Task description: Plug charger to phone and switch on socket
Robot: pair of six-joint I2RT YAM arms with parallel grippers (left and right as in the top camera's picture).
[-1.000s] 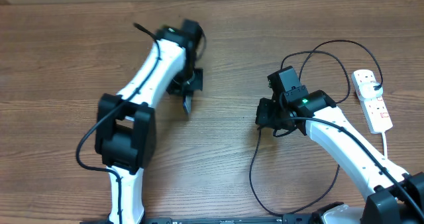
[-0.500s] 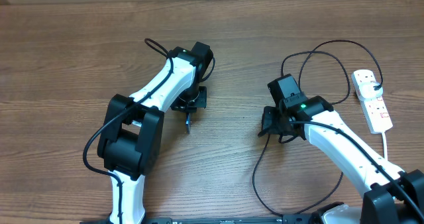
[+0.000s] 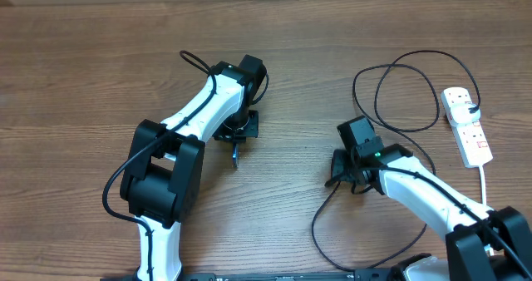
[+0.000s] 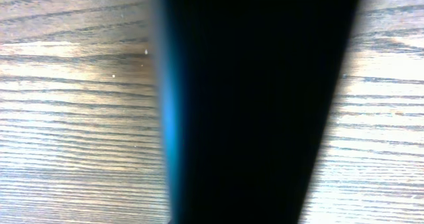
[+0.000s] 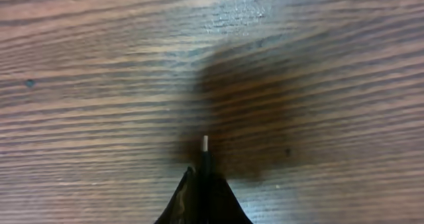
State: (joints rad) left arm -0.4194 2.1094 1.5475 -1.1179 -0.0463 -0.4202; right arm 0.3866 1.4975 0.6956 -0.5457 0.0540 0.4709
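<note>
Two grips are clenched at this moment. The left gripper (image 3: 236,144) pinches the phone (image 3: 235,155) on edge, so it hangs just below the fingers over the surface (image 3: 83,81). The right gripper (image 3: 339,169) is shut on the charger (image 3: 315,223), with the connector tip (image 5: 205,144) poking out just ahead of its fingertips, close above the wood.

The two grippers are well apart, and I'd judge the mating to be the risky part. A phone held by a thin edge can pivot in the pinch once the tip pushes on it. So little of the tip stands proud that it could slide back between the fingers instead of seating. In the left wrist view the phone is only a dark blur with a blue rim, so I can't tell which way its port faces.

Slack cable loops beyond and beneath the right gripper. It could catch on the arm or drag on the socket (image 3: 468,127), which lies well off to that gripper's right. Its red switches are small, so a shut gripper may shove the light strip aside instead of tipping a switch.

The surface is brown wood grain, bare around both grippers. Of the room, only a paler band shows beyond the far edge.
</note>
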